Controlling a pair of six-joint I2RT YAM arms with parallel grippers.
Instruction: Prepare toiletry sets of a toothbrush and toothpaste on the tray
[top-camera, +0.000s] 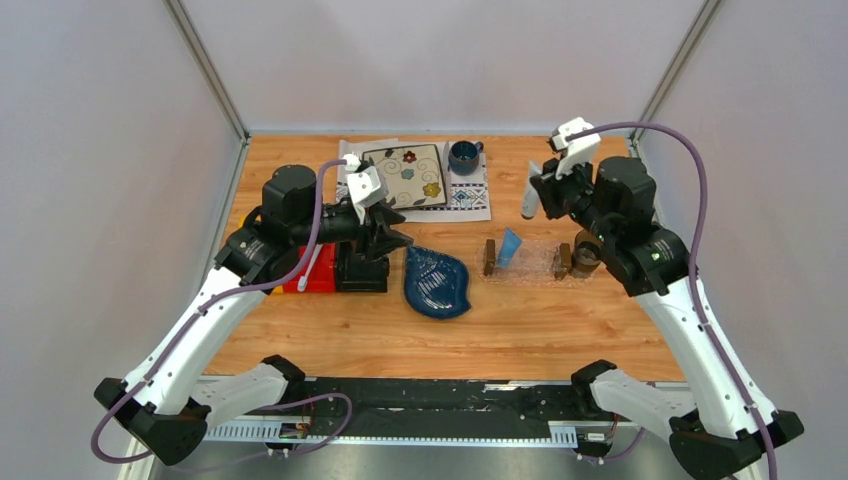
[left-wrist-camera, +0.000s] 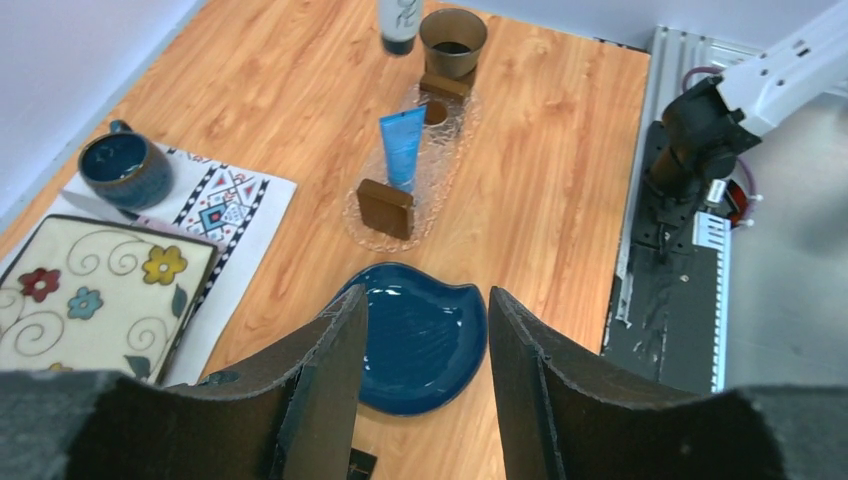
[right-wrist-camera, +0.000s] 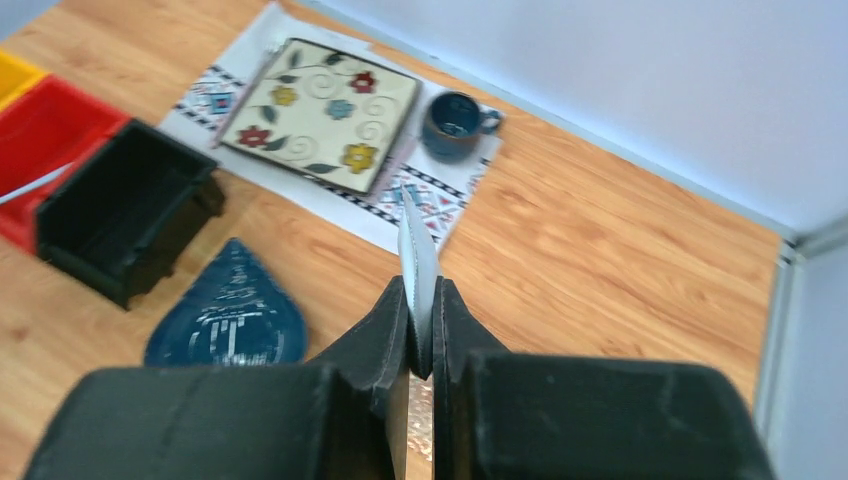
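On the table's right side, the right gripper (right-wrist-camera: 422, 345) is clamped on the white-grey toothpaste tube (right-wrist-camera: 417, 255), held in the air near the tray (top-camera: 540, 264). The light blue toothpaste tube (top-camera: 510, 246) sits in that tray between its wooden blocks (top-camera: 489, 257). The left gripper (left-wrist-camera: 425, 320) is empty, its jaws apart. The toothbrush (top-camera: 308, 270) lies in the red bin (top-camera: 325, 280).

I'm driving this from afar, and it reads as a robotics lab cell, not a home: plain pale panels (top-camera: 440, 60) on aluminium posts (top-camera: 208, 68) close in the wooden bench (top-camera: 560, 330), a black mounting rail (top-camera: 430, 395) lines the bench's near edge, purple cables (top-camera: 640, 124) loop over the bench, and a mug (top-camera: 463, 156) and patterned mat (top-camera: 470, 198) sit at the bench's far edge
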